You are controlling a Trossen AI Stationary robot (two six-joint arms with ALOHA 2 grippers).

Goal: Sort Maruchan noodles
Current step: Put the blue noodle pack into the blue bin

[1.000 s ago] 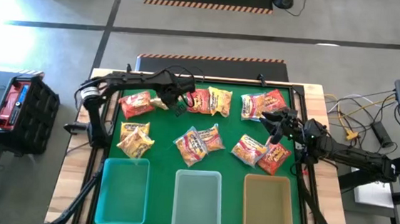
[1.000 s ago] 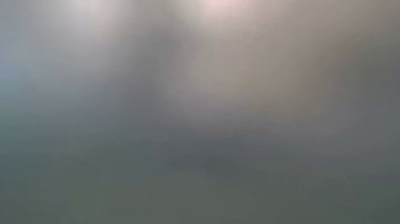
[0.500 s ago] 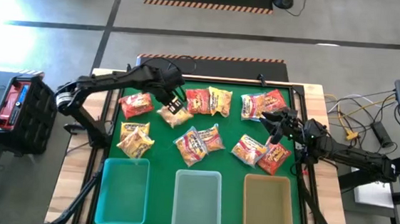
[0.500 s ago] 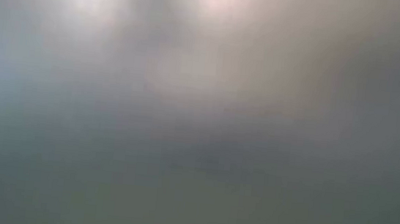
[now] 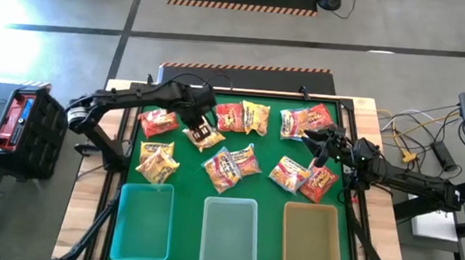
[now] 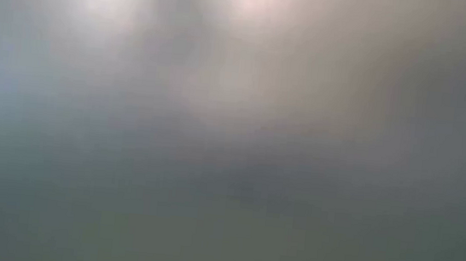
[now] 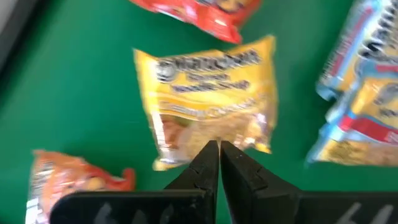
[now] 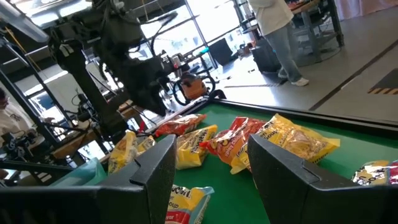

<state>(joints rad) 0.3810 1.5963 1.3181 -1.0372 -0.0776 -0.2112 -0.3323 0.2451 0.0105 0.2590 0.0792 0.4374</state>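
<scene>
Two grippers over green mat: left gripper pinched tight on yellow noodle packet, far-left area; right gripper hovers, fingers apart, empty. Other Maruchan noodles scattered on mat.

Three translucent bins line the green mat's near edge, side by side

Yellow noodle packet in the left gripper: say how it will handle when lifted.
The yellow packet, pinched by one edge in the shut left gripper, looks thin and crinkly, so probably light. Its glossy film may slip. It will likely dangle and swing.
</scene>
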